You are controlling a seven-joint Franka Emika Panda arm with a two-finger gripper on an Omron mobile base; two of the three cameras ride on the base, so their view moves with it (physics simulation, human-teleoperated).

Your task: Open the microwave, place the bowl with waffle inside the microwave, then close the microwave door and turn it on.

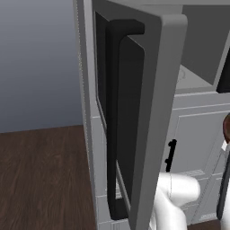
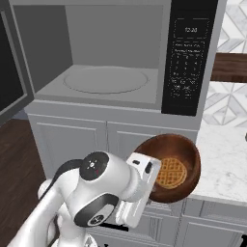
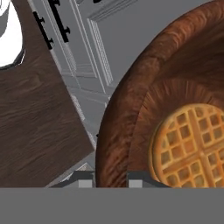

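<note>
The microwave (image 2: 48, 91) stands open, its light grey cavity bare apart from the round turntable (image 2: 106, 79). Its dark keypad panel (image 2: 190, 53) is to the right of the cavity. The microwave door (image 1: 155, 112) is swung wide out to the left, with its long black bar handle (image 1: 114, 121) facing me. A brown wooden bowl (image 2: 189, 153) with a golden waffle (image 2: 170, 172) in it hangs tilted below and to the right of the cavity, in front of the lower cabinets. My gripper (image 3: 110, 179) is shut on the bowl's rim (image 3: 114, 131), one fingertip on each side of it.
White panelled cabinets (image 2: 72, 135) with short black handles (image 1: 170, 155) run under the microwave. A marble counter (image 2: 226, 154) lies to the right, behind the bowl. Dark wood floor (image 1: 40, 179) spreads to the left. The open door's edge (image 2: 9, 72) juts out at the left.
</note>
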